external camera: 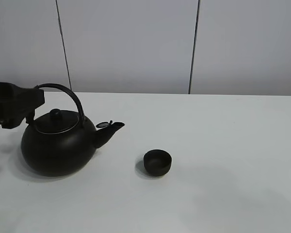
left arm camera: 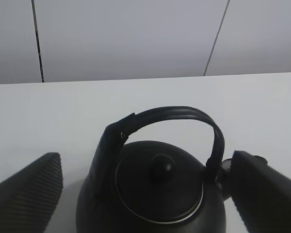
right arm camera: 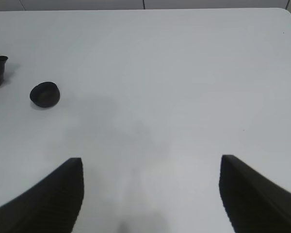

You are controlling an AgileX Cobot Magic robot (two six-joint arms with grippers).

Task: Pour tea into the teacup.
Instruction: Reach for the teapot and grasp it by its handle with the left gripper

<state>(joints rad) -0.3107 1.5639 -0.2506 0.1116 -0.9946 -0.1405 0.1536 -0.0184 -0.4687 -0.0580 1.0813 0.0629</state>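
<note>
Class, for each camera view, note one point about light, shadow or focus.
Exterior high: soft, even light; kettle and teacup cast faint shadows on the table. Left wrist: a thin glint rings the kettle's lid; its black body shows little detail. Right wrist: a pale, diffuse shadow on the table ahead of the right claw.

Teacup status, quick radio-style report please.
Left gripper open, flanking the kettle, no grip yet. Right gripper open, empty, over bare table. Teacup upright, just past the spout. Nothing between them.
</note>
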